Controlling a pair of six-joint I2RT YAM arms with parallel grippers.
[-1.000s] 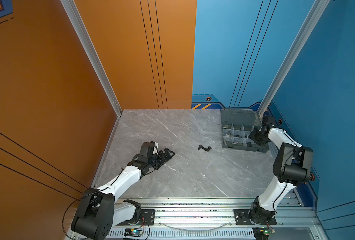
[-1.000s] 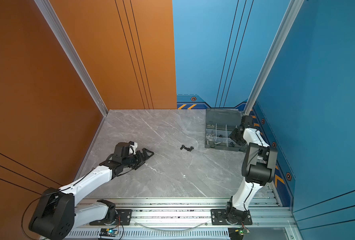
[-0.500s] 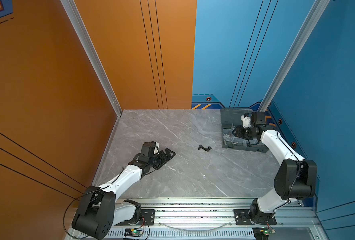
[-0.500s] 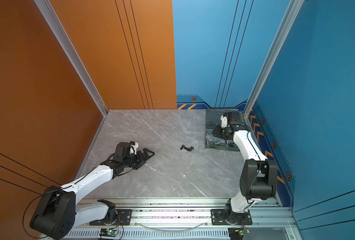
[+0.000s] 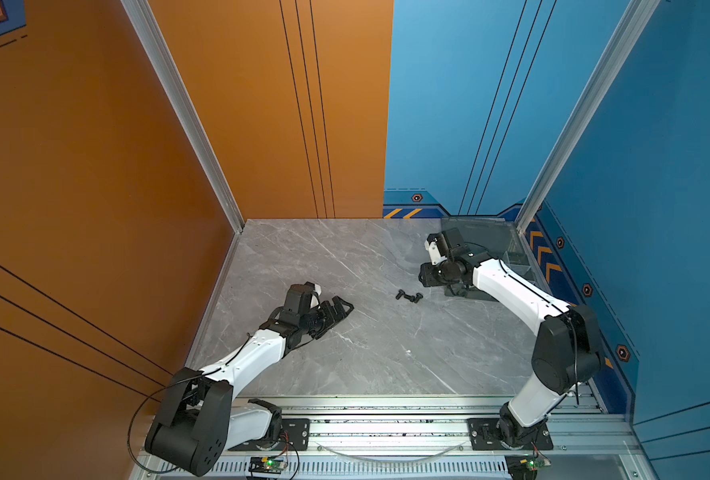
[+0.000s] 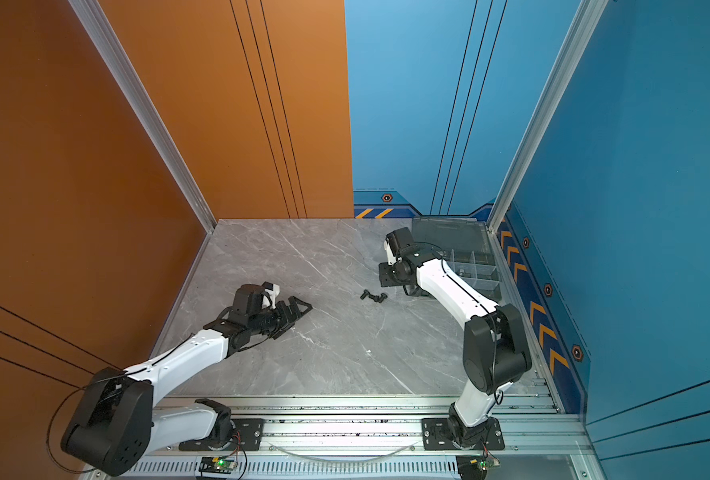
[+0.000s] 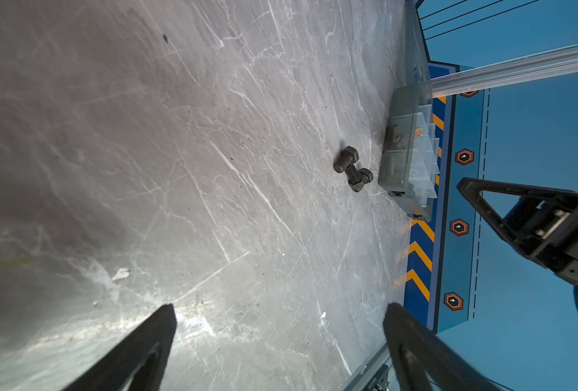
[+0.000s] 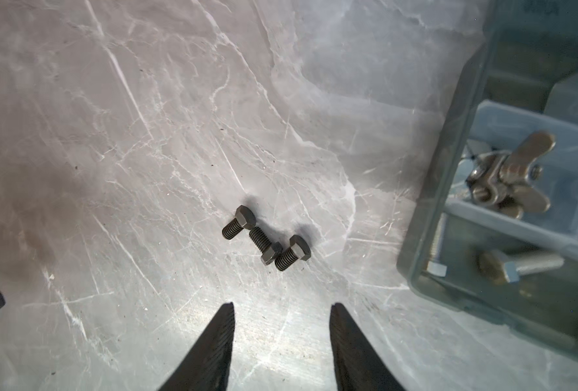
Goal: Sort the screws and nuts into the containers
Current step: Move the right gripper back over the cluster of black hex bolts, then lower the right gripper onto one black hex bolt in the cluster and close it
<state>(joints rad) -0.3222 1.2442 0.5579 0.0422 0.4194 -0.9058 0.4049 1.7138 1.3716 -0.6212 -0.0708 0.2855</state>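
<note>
Three black screws (image 8: pixel 267 242) lie touching one another on the grey marble table, seen in both top views (image 5: pixel 409 296) (image 6: pixel 374 296) and in the left wrist view (image 7: pixel 352 168). My right gripper (image 8: pixel 280 306) hovers just short of them, open, with nothing between its fingers. It points down between the screws and the box (image 5: pixel 426 276). The smoky-grey containers box (image 8: pixel 450 203) holds silver wing nuts (image 8: pixel 510 179) in one compartment and a silver screw (image 8: pixel 517 265) in the adjoining one. My left gripper (image 7: pixel 279 306) rests low over the table, open and empty, well left of the screws (image 5: pixel 340 308).
The organiser box (image 5: pixel 515 253) sits in the back right corner against the blue wall, lid raised behind it (image 6: pixel 448 232). An orange wall bounds the left side. A metal rail (image 5: pixel 386 409) runs along the front edge.
My right arm has swung from over the box out to the left, to beside the black screws, and its jaws have widened a little. The left arm has stayed put.
</note>
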